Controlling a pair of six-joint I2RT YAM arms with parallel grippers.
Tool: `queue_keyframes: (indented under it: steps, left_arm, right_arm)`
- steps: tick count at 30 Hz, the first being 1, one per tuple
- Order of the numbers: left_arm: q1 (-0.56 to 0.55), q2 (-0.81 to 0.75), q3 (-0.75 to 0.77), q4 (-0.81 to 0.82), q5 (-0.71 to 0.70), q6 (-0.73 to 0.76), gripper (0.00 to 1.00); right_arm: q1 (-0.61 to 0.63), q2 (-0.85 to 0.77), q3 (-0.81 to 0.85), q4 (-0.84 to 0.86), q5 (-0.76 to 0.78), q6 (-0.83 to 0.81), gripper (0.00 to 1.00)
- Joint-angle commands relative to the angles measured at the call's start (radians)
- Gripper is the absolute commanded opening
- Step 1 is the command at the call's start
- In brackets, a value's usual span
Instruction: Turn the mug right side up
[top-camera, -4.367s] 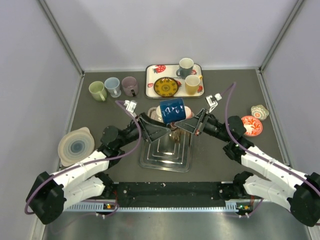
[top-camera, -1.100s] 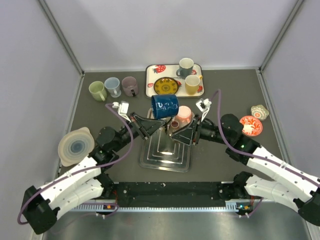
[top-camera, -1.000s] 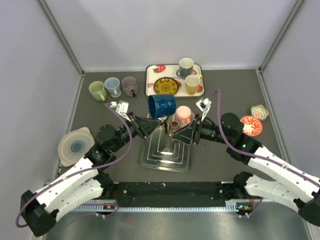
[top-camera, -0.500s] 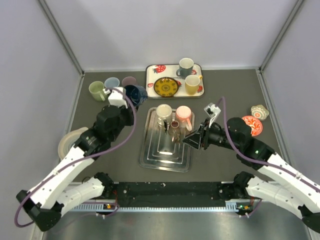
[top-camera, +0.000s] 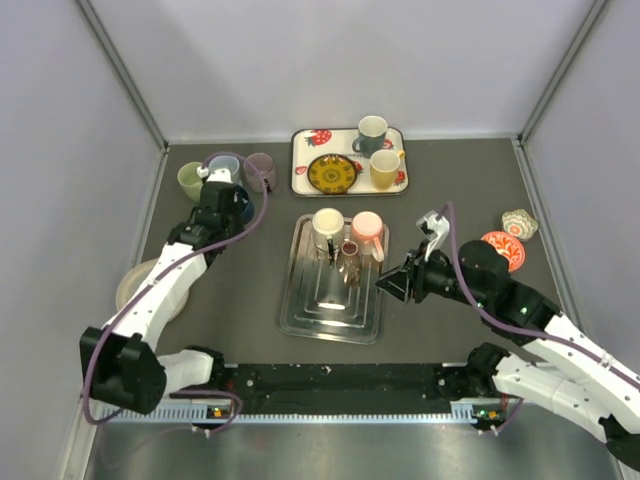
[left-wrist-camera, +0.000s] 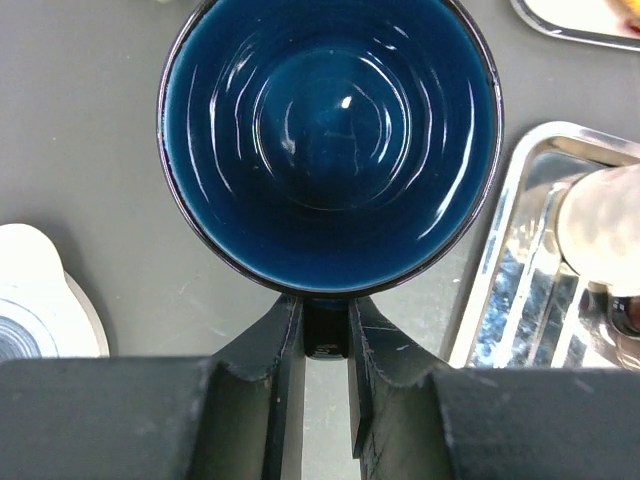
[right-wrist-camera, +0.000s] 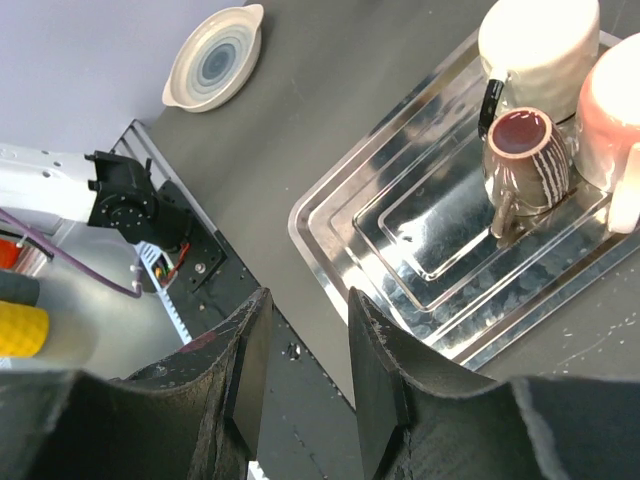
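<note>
The dark blue mug (left-wrist-camera: 330, 145) fills the left wrist view with its mouth facing the camera and its glossy inside showing. My left gripper (left-wrist-camera: 326, 305) is shut on its handle, which sits pinched between the two fingers. Seen from above, this gripper (top-camera: 232, 200) is at the far left by a row of mugs, with only a sliver of the blue mug (top-camera: 244, 204) visible under it. Whether the mug rests on the table I cannot tell. My right gripper (top-camera: 388, 284) hangs open and empty right of the metal tray (top-camera: 300, 310), jaws apart in the right wrist view (right-wrist-camera: 308, 305).
On the metal tray stand a cream mug (top-camera: 327, 228), a pink mug (top-camera: 366, 230) and a small brown striped cup (top-camera: 349, 248). Green (top-camera: 190, 182), light blue (top-camera: 222, 162) and mauve (top-camera: 260, 170) mugs stand behind the left gripper. A strawberry-patterned tray (top-camera: 300, 165) is at the back, a plate (top-camera: 135, 285) at left and small dishes (top-camera: 503, 250) at right.
The left arm swung the blue mug from above the metal tray out to the far left by the row of mugs. The right gripper drew back right of the tray.
</note>
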Motion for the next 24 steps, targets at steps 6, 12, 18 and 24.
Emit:
queue_keyframes:
  steps: [6, 12, 18, 24]
  left_arm:
    - [0.117, 0.146, -0.012, 0.215, 0.060, -0.034, 0.00]
    - [0.137, 0.264, 0.011, 0.250, 0.061, -0.057, 0.00]
    - [0.155, 0.373, 0.075, 0.240, 0.038, -0.056, 0.00]
    - [0.177, 0.447, 0.115, 0.221, 0.034, -0.051, 0.00]
  right_arm:
    - [0.008, -0.018, -0.029, -0.012, 0.044, -0.043, 0.36]
    - [0.008, 0.016, -0.024, -0.012, 0.043, -0.062, 0.36]
    - [0.008, 0.039, -0.033, -0.013, 0.041, -0.068, 0.36]
    - [0.009, 0.055, -0.032, -0.016, 0.054, -0.085, 0.36]
